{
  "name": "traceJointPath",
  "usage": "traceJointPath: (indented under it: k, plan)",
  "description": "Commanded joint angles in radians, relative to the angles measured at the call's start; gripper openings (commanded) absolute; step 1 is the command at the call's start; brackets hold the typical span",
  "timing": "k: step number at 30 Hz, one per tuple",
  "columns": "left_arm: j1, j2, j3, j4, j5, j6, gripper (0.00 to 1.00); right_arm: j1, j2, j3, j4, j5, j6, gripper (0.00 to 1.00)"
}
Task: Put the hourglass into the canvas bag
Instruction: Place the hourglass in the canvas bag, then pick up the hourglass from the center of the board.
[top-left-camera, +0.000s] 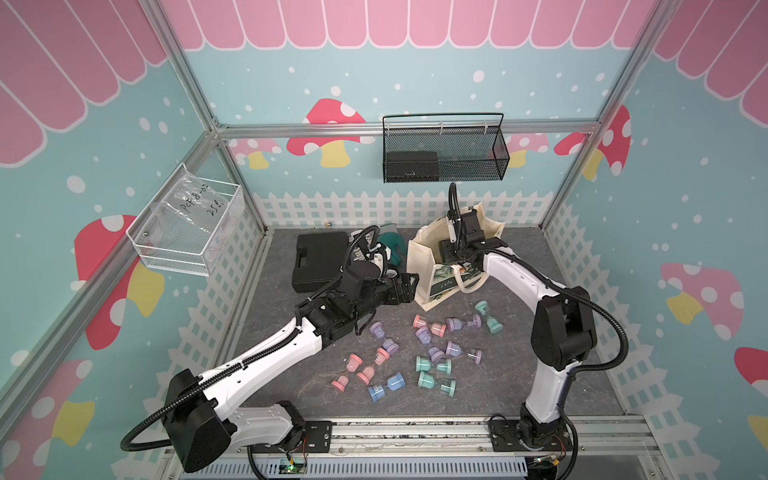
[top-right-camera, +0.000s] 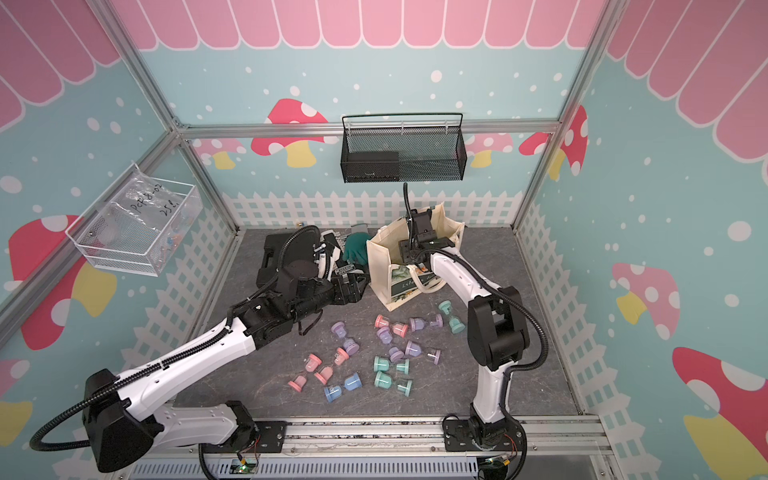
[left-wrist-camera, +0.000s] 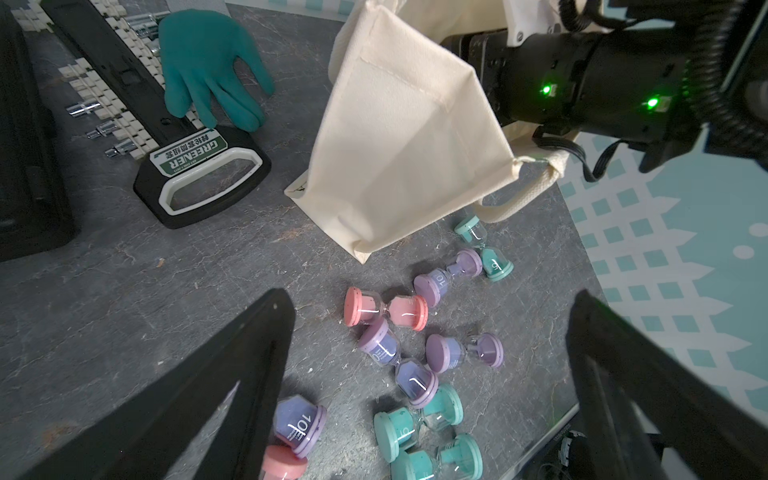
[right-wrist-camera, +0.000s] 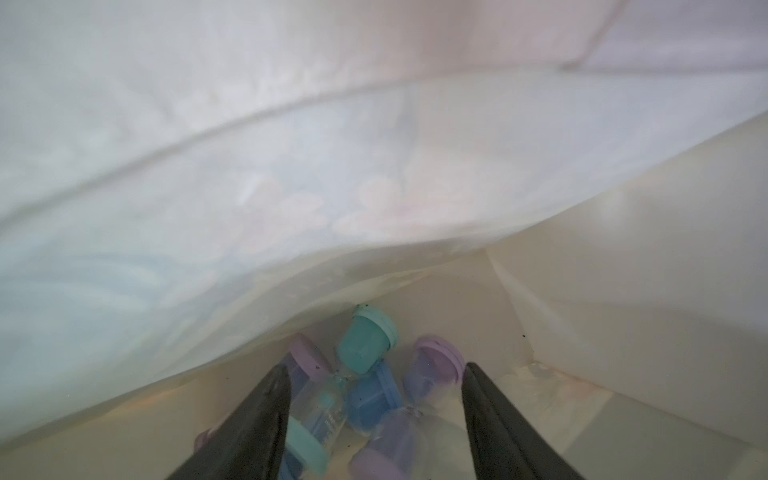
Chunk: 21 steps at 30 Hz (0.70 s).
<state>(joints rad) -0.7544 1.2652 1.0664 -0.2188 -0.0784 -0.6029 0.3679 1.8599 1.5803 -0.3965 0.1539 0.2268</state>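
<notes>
A grey worktop (top-left-camera: 498, 395) is lying inside a booth papered with mushrooms, and the bag (top-left-camera: 426, 266) is standing toward its back, mouth up. The right pincer (right-wrist-camera: 374, 368) is reaching down inside the bag, its jaws standing apart and gripping nothing. Directly beneath them, on the bag's floor, a purple hourglass (right-wrist-camera: 409, 405) is lying beside a teal one (right-wrist-camera: 368, 340) and a blue one (right-wrist-camera: 374, 403), between the two fingers yet seemingly touching neither. More hourglasses (top-left-camera: 432, 328) are lying scattered on the worktop in front of the bag, well apart from that pincer. The left pincer (left-wrist-camera: 432, 293) is hovering just beside the bag, jaws wide and empty, near the loose ones.

These timers are looking light and small, with stiff plastic caps and a thin glass waist that is probably fragile. Being round, they are likely to roll. The safest hold is probably across a bulb next to a cap, never on the waist.
</notes>
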Motion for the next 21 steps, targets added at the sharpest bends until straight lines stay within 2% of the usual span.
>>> traceJointPath:
  k: [1,12,17,21]
  plan:
    - [-0.005,-0.016,0.011,0.014,0.001,-0.018,0.99,0.001,-0.069,0.033,-0.017,-0.042,-0.006,0.69]
    - [-0.004,-0.034,0.035,-0.026,-0.005,-0.035,0.99,0.021,-0.231,0.047,-0.038,-0.142,0.012,0.75]
    - [0.003,-0.068,0.032,-0.102,-0.076,-0.055,0.99,0.084,-0.314,0.011,-0.051,-0.149,0.026,0.76]
    - [0.006,-0.113,0.045,-0.18,-0.107,-0.061,0.99,0.175,-0.371,-0.029,-0.063,-0.114,0.035,0.77]
